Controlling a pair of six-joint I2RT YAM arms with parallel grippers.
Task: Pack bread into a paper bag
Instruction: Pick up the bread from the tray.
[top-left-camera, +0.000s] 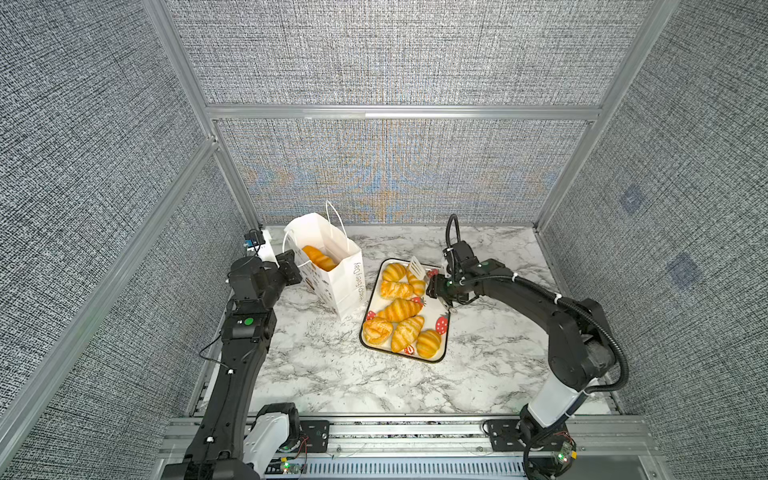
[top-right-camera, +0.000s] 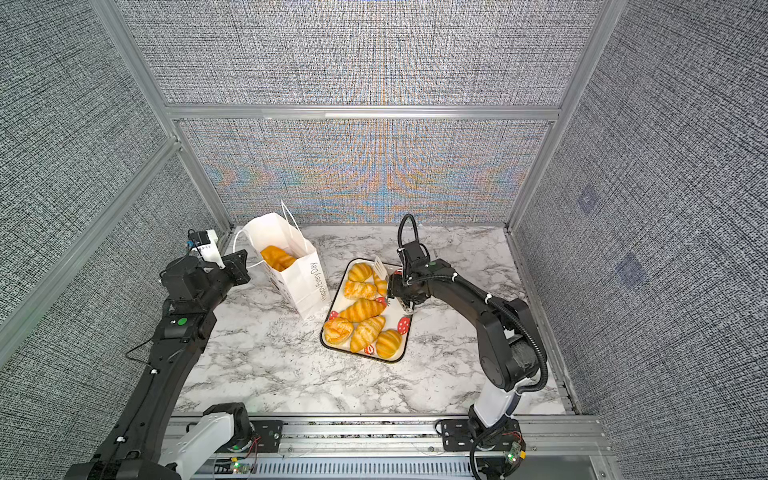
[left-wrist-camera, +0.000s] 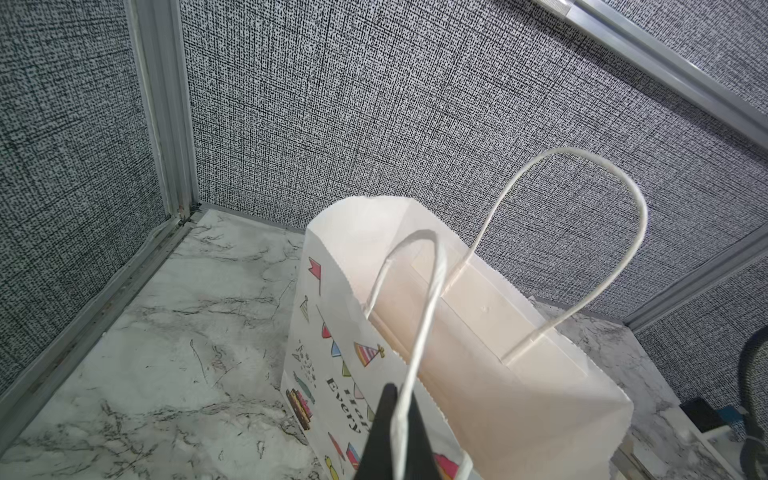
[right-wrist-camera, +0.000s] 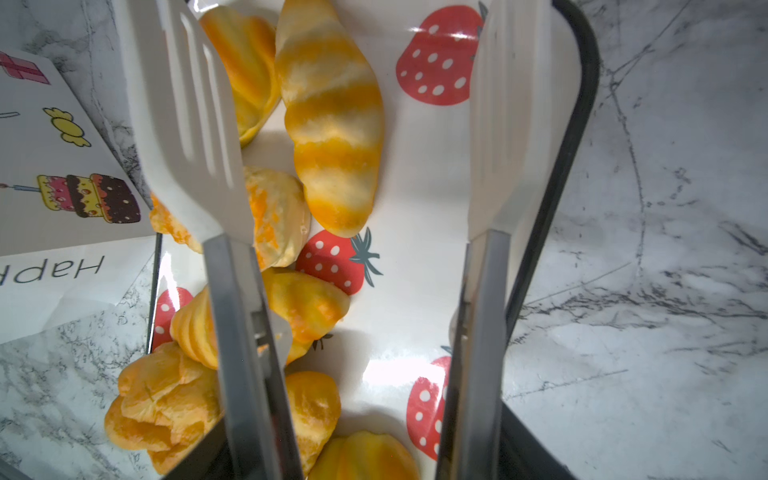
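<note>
Your left gripper (left-wrist-camera: 392, 401) is pinched tight on a cord handle (left-wrist-camera: 419, 332) of the paper bag (top-left-camera: 336, 286), which stands near the table's (top-left-camera: 332, 374) far left corner with one pastry (top-left-camera: 319, 257) inside. Just right of it the bread (top-left-camera: 401, 309) sits on the strawberry tray (right-wrist-camera: 415, 166). Your right gripper (top-left-camera: 435, 287) is clamped on white tongs (top-left-camera: 417, 268) over the tray's far end, blades spread apart

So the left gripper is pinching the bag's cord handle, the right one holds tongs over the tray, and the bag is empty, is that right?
Not quite: the paper bag is not empty. Both top views show a pastry lying inside it. The rest stands: the left gripper pinches the cord handle, and the right gripper holds the tongs over the tray.
</note>
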